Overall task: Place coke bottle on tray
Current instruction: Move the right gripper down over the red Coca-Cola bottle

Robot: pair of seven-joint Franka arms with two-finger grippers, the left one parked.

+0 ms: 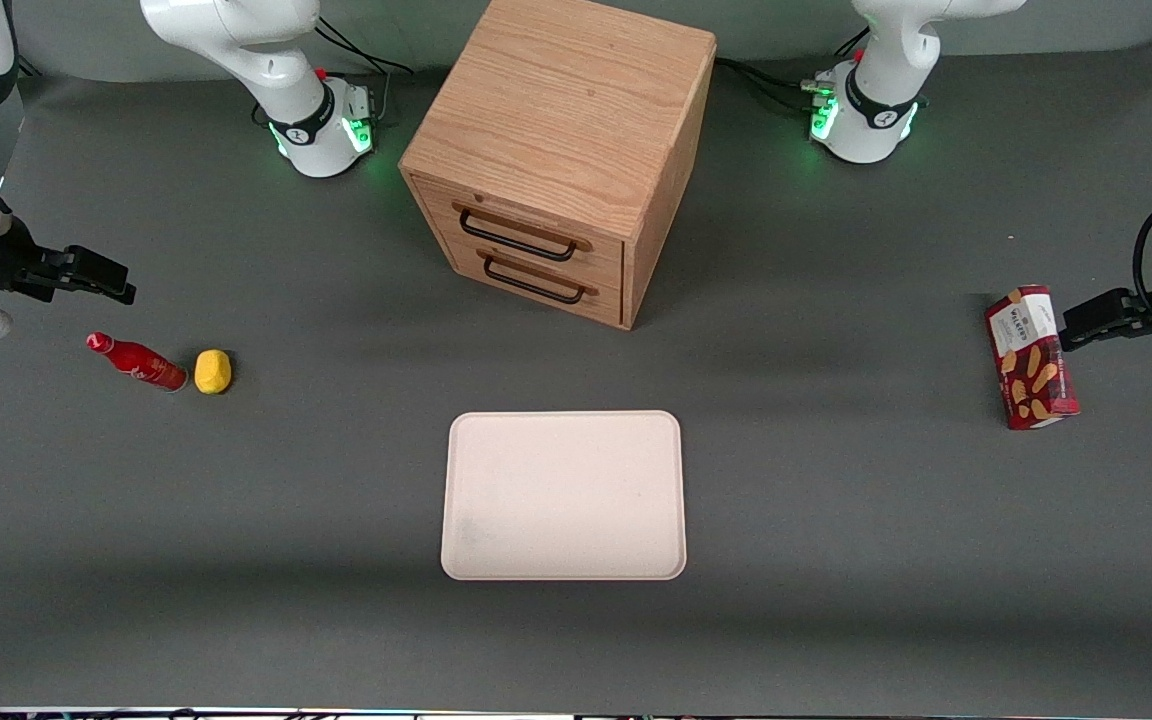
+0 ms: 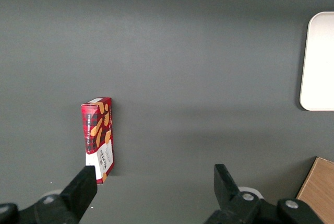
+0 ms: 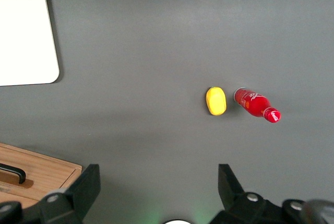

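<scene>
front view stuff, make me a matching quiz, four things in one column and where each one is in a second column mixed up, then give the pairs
Things:
1. coke bottle
2. tray
3. snack box
4. gripper

Places:
A. toward the parked arm's end of the table
B. in front of the wooden drawer cabinet, nearer the front camera
C. open, above the table near the working arm's end, apart from the bottle
D. lying on its side right beside the yellow lemon

Pairs: 1-D, 2-B, 3-A, 4-C
</scene>
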